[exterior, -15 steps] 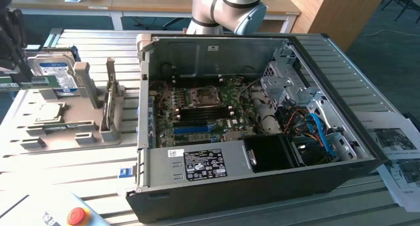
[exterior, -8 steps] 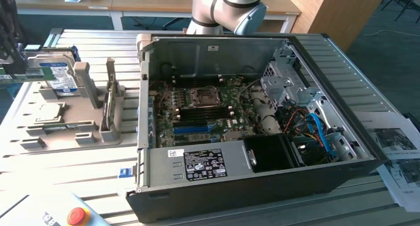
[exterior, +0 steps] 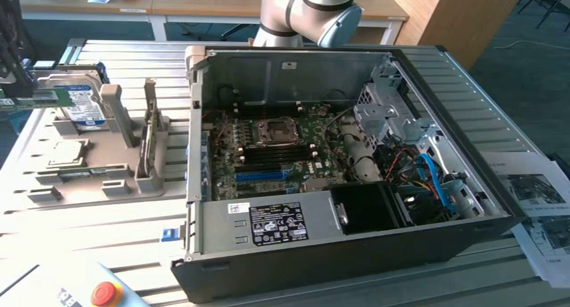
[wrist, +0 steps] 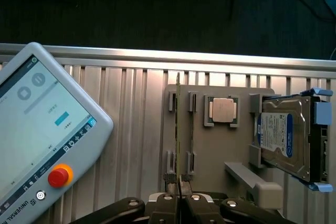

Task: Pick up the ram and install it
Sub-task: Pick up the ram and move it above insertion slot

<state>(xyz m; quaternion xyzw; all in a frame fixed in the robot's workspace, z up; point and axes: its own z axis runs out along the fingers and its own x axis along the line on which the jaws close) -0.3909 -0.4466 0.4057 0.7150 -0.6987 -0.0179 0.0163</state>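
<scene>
Above the parts tray's (wrist: 215, 153) slotted end, the gripper (wrist: 178, 181) stood clamped on the ram (wrist: 178, 119), held edge-on, probably to suit a narrow slot.

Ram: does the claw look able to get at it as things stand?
Likely yes: the claw looks shut on the thin edge of the ram, with nothing between them.

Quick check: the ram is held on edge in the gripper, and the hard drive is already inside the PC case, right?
Not quite. The ram is held on edge in the gripper, but the hard drive sits in the grey fixture, outside the PC case. The exterior view shows it.
</scene>
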